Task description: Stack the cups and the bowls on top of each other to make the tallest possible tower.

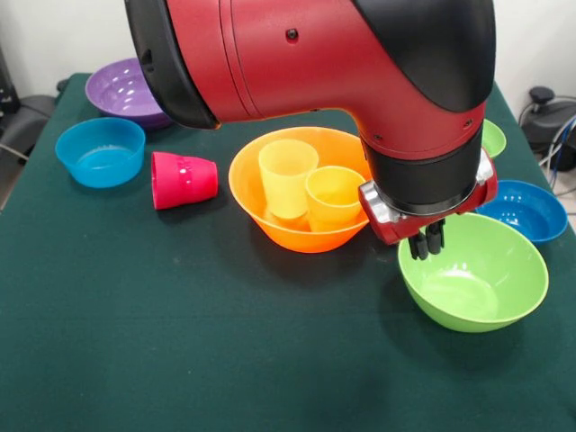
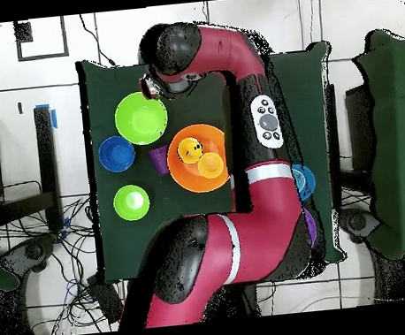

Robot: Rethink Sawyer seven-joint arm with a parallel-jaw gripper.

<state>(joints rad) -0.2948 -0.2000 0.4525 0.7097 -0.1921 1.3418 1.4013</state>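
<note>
The gripper [image 1: 427, 243] is being held over the near rim of the large lime green bowl [image 1: 474, 281], fingers pressed together, nothing grasped. 2 yellow cups [image 1: 309, 186] are standing upright inside the large orange bowl [image 1: 270, 222]. The red-pink cup [image 1: 183, 180] is lying sideways beside it.

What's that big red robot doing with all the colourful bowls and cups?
The red and black robot arm's gripper hangs over the rim of the large lime green plastic bowl, its fingers close together and holding nothing. Beside it, the large orange plastic bowl already holds two ribbed tumblers standing upright: a pale yellow cup and a yellow-orange cup. A red-pink cup lies on its side on the dark green tablecloth. No tall tower yet.
</note>
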